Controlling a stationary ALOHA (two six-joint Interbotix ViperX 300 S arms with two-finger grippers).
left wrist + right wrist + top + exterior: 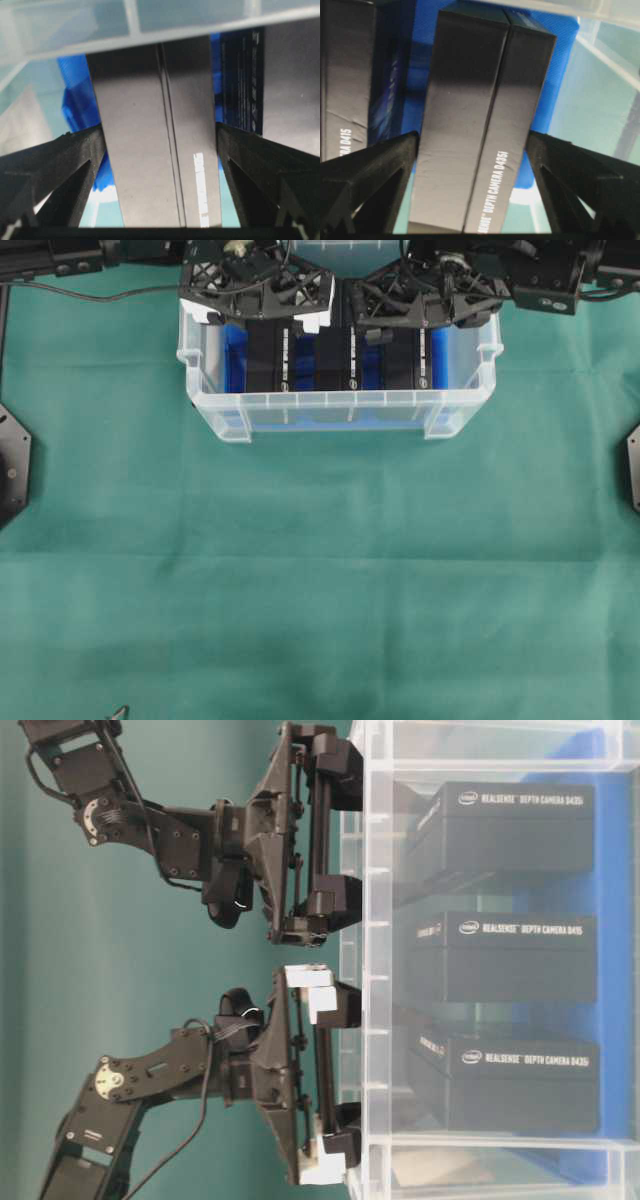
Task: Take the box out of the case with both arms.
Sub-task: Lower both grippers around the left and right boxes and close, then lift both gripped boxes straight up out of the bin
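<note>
The clear case point(340, 397) stands at the back of the table, lined with a blue sheet point(235, 355). Three black boxes stand upright in it: left point(268, 355), middle point(338, 360), right point(400, 360). My left gripper point(262, 310) reaches down past the rim, its fingers point(75, 155) closed on either side of the left box point(150, 150). My right gripper point(420, 310) is closed too, gripping the right box point(470, 140) from above. In the table-level view both grippers' fingers reach past the rim, down to the boxes.
Green cloth point(320, 590) covers the table in front of the case. Black mounts sit at the left point(10, 465) and right point(632, 470) edges. The middle box point(510, 960) stands close between the two gripped ones.
</note>
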